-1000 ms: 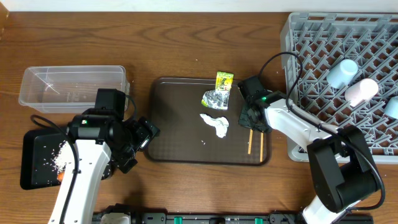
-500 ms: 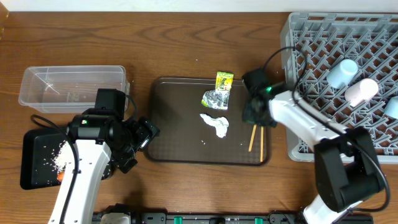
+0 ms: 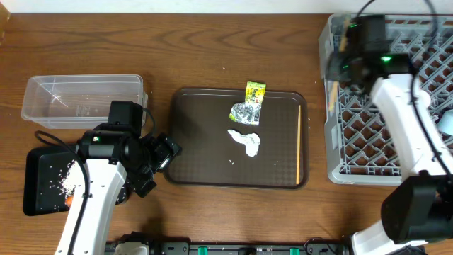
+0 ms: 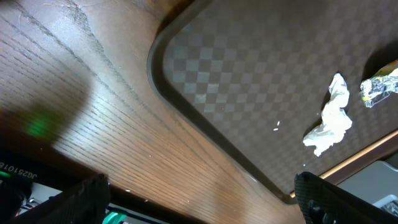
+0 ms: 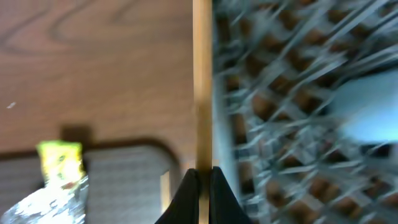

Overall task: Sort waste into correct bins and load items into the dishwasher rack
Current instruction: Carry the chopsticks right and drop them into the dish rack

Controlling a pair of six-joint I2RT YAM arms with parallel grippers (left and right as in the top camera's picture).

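Over the left edge of the dishwasher rack, the right pincer clenches one wooden chopstick around its middle; released here, it could slip through the lattice or drop onto the table. The left pincer hangs spread wide, empty.

The left gripper is held wide open, its arm folded close in. The right gripper is pinched onto a chopstick, its blurred arm seemingly stretched forward.

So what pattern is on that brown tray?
A faint checkerboard on the tray, clearest in the left wrist view.
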